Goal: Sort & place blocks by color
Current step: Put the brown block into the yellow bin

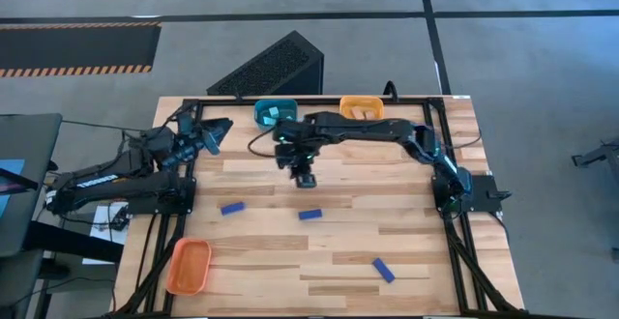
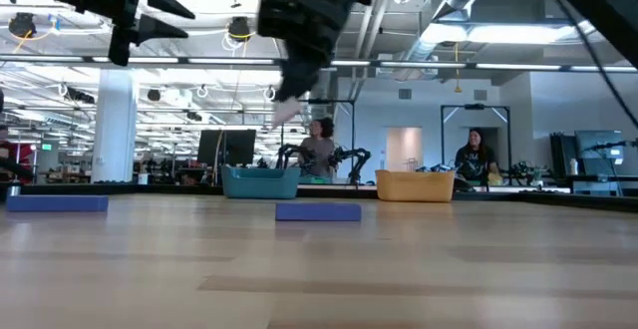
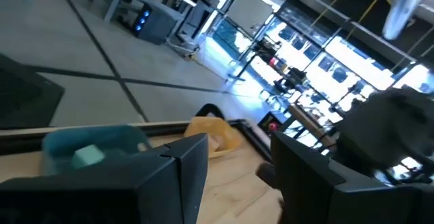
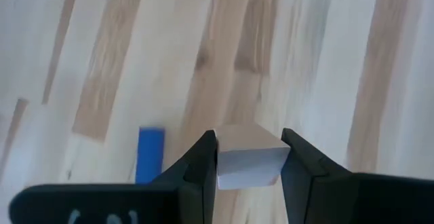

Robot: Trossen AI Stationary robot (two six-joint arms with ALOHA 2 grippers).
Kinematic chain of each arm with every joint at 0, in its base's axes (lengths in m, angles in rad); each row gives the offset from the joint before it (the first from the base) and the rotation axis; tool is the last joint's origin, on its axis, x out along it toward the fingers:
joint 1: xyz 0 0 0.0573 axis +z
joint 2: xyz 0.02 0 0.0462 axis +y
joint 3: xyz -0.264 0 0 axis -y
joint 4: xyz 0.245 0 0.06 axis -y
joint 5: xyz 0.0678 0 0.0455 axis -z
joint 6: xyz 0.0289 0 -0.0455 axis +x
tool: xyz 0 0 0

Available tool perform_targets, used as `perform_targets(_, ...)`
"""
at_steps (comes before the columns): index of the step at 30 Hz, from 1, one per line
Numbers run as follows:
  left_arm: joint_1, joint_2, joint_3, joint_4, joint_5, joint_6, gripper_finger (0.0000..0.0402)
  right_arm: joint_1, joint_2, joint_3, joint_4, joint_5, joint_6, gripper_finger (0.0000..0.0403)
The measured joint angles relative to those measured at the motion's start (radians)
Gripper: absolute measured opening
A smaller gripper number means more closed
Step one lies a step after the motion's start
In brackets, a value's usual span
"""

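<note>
My right gripper (image 1: 306,177) hangs over the middle of the table, shut on a pale tan wood block (image 4: 248,155). Three dark blue blocks lie flat on the table: one (image 1: 232,208) at centre left, one (image 1: 309,215) just nearer than the gripper, one (image 1: 384,271) near the front right. A light cyan block (image 3: 88,156) lies in the teal tray (image 1: 276,113). My left gripper (image 1: 219,131) is partly open at the far left, held up and pointing toward the trays, with nothing between its fingers (image 3: 186,173). My right gripper pinches the tan block by two opposite sides (image 4: 227,164) between its two fingers. The fingers slant down from the table's far right. The block is lifted clear of the table, with the bare wood top well below it.
A yellow-orange tray (image 1: 361,108) stands beside the teal tray at the far edge; an orange tray (image 1: 189,266) sits at the near left corner. A black frame rail (image 1: 319,100) runs along the table's far edge. People sit in the room behind (image 2: 321,150).
</note>
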Motion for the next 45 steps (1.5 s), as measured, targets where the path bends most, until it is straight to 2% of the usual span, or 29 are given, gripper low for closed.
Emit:
perform_targets(5, -0.091, 0.057, 0.000, 0.063, -0.103, -0.016, 0.0148, -0.068, -0.189, -0.321, 0.164, -0.047, -0.017, 0.0117)
perform_targets(11, -0.234, 0.129, 0.000, 0.061, -0.330, -0.025, 0.0148, -0.183, -0.448, -0.686, 0.432, -0.016, 0.084, 0.0117)
perform_targets(15, -0.275, 0.194, -0.001, 0.036, -0.496, -0.015, 0.0148, -0.240, -0.563, -0.821, 0.621, 0.073, 0.266, 0.0117)
perform_targets(18, -0.252, 0.239, -0.001, 0.045, -0.563, -0.014, 0.0148, -0.248, -0.612, -0.857, 0.673, 0.147, 0.355, 0.0117)
perform_targets(20, -0.211, 0.256, -0.001, 0.061, -0.544, -0.015, 0.0148, -0.240, -0.630, -0.871, 0.665, 0.233, 0.359, 0.0117)
perform_targets(23, -0.131, 0.280, -0.001, 0.123, -0.431, -0.021, 0.0148, -0.260, -0.643, -0.887, 0.626, 0.318, 0.355, 0.0117)
perform_targets(28, -0.015, 0.331, -0.001, 0.215, -0.222, 0.006, 0.0148, -0.380, -0.643, -0.888, 0.570, 0.342, 0.337, 0.0117)
perform_targets(33, 0.059, 0.353, 0.003, 0.217, -0.036, 0.010, 0.0148, -0.528, -0.607, -0.887, 0.567, 0.343, 0.375, 0.0117)
perform_targets(37, 0.091, 0.352, 0.003, 0.201, 0.023, 0.029, 0.0148, -0.610, -0.533, -0.888, 0.543, 0.342, 0.419, 0.0117)
perform_targets(43, 0.122, 0.349, 0.003, 0.200, 0.099, 0.029, 0.0148, -0.633, -0.431, -0.888, 0.530, 0.337, 0.457, 0.0117)
perform_targets(45, 0.133, 0.349, 0.003, 0.199, 0.132, 0.028, 0.0148, -0.636, -0.417, -0.886, 0.531, 0.342, 0.476, 0.0139)
